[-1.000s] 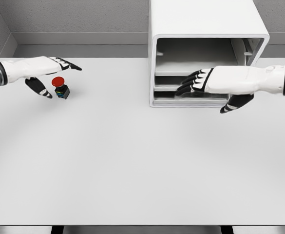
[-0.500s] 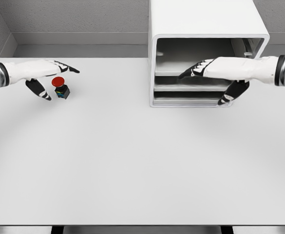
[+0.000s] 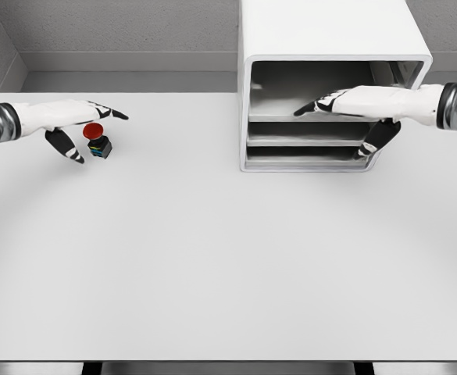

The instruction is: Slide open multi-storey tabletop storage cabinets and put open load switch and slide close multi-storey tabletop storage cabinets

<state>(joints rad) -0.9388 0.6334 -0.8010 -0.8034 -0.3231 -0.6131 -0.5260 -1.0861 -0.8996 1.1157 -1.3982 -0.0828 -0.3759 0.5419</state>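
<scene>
The load switch [image 3: 97, 140] sits on the tabletop [image 3: 212, 258] at far left, ungrasped, the left robot hand [image 3: 68, 125] spread around it, ready to pick. Farther back, the right robot hand [image 3: 361, 109], fingers extended and empty, reaches into the storage cabinet [image 3: 330, 47] at its top tier, likely for opening.

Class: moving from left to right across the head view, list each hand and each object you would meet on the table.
left hand → load switch with a red button → storage cabinet → right hand
</scene>
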